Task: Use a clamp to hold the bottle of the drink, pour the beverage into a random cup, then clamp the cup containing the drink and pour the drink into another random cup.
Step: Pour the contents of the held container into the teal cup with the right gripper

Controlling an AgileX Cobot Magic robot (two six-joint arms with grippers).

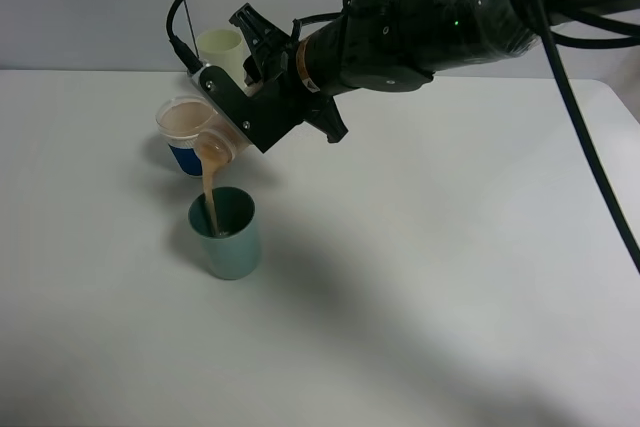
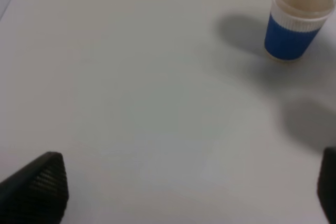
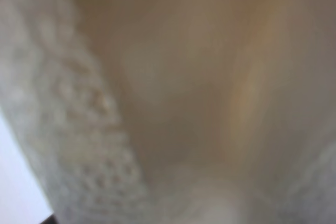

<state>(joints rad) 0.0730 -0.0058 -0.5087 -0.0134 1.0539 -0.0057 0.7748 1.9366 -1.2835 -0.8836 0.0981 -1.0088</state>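
Note:
My right gripper (image 1: 238, 119) reaches across to the left side and is shut on a translucent white bottle (image 1: 222, 139), tilted mouth-down. A brown stream of drink (image 1: 209, 182) falls from it into a green cup (image 1: 228, 237) standing upright below. The right wrist view shows only a blurred close-up of the held bottle (image 3: 173, 98) with brown drink inside. A blue cup with a white band (image 1: 186, 155) stands just behind the stream, its inside brownish; it also shows in the left wrist view (image 2: 294, 30). My left gripper (image 2: 181, 192) is open and empty over bare table.
A pale cream container (image 1: 220, 47) stands at the back behind the right gripper. The white table (image 1: 450, 277) reaches the wall behind. Black cables (image 1: 600, 197) hang from the right arm.

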